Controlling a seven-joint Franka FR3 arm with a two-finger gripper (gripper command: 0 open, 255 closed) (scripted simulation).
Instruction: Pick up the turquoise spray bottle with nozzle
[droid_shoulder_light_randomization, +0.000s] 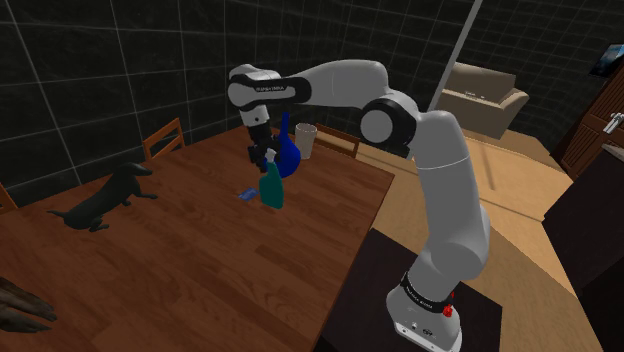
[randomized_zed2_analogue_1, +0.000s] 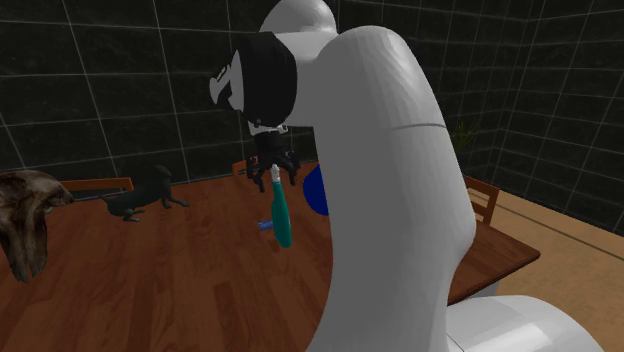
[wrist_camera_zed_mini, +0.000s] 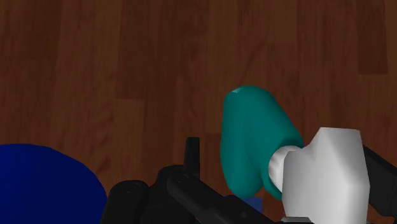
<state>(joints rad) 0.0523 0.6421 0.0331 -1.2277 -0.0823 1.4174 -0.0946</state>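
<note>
The turquoise bottle (droid_shoulder_light_randomization: 272, 188) tilts over the wooden worktop (droid_shoulder_light_randomization: 200, 260), just beside a blue vase (droid_shoulder_light_randomization: 287, 152). Its white nozzle is up at the tool (droid_shoulder_light_randomization: 264, 157). I cannot tell whether the tool grips it.

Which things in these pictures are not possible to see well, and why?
Claw: wrist view, the spray bottle's white nozzle covers part of it.
Blue vessel: second exterior view, mostly behind the arm.
Small blue item beside the bottle: shoulder view, too small to identify.
Brown shaggy thing: second exterior view, cut by the left edge.
</note>
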